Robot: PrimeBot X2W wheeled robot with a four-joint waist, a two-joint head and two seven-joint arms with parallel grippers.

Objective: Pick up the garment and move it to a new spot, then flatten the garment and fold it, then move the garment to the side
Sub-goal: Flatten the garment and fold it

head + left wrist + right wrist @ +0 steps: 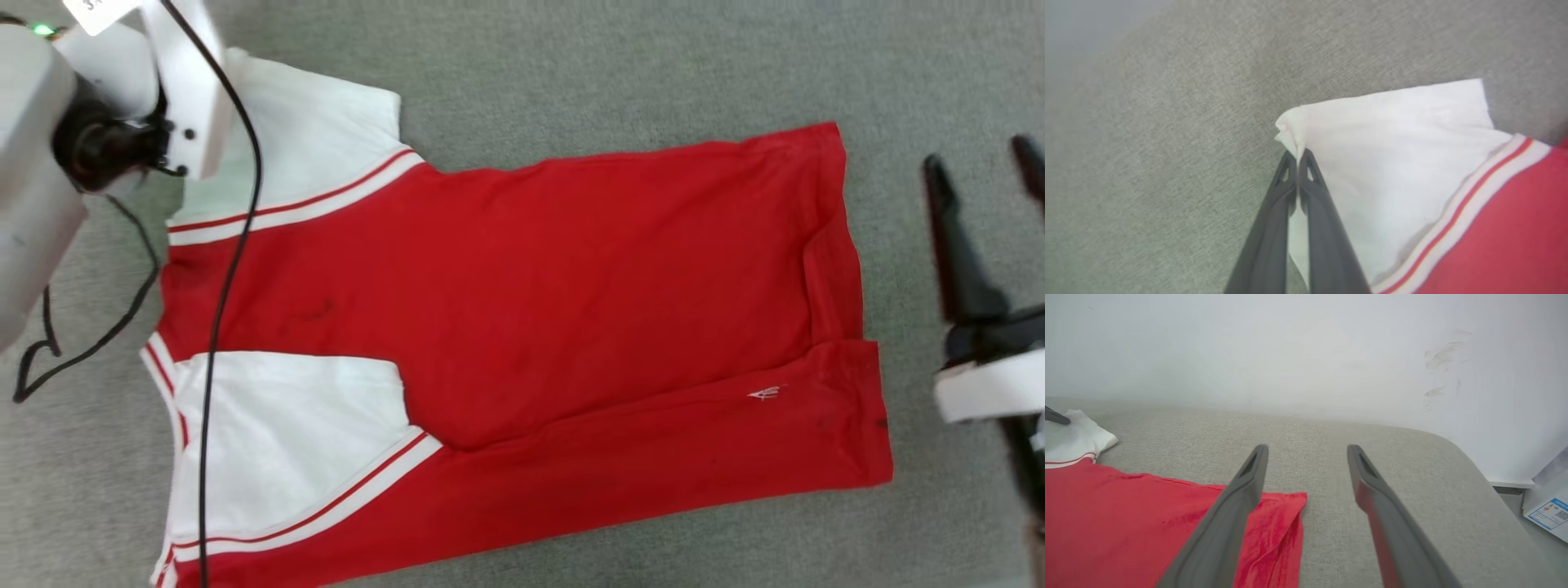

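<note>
The garment (522,310), red with white striped-trim sleeves, lies partly folded on the grey fabric surface (571,73), collar end to the left and hem to the right. In the left wrist view my left gripper (1298,157) is shut on the corner of the far white sleeve (1392,163), which bunches at the fingertips. The pale left arm (106,122) hangs over that sleeve. My right gripper (984,163) stands open beyond the hem. In the right wrist view the right gripper (1308,451) hovers just beyond the hem corner of the garment (1126,522) with nothing between its fingers.
A black cable (229,245) from the left arm trails across the garment's left part. A white wall (1290,347) rises behind the surface, whose rounded edge (1474,465) drops off at the right. A box with a label (1549,506) stands beyond that edge.
</note>
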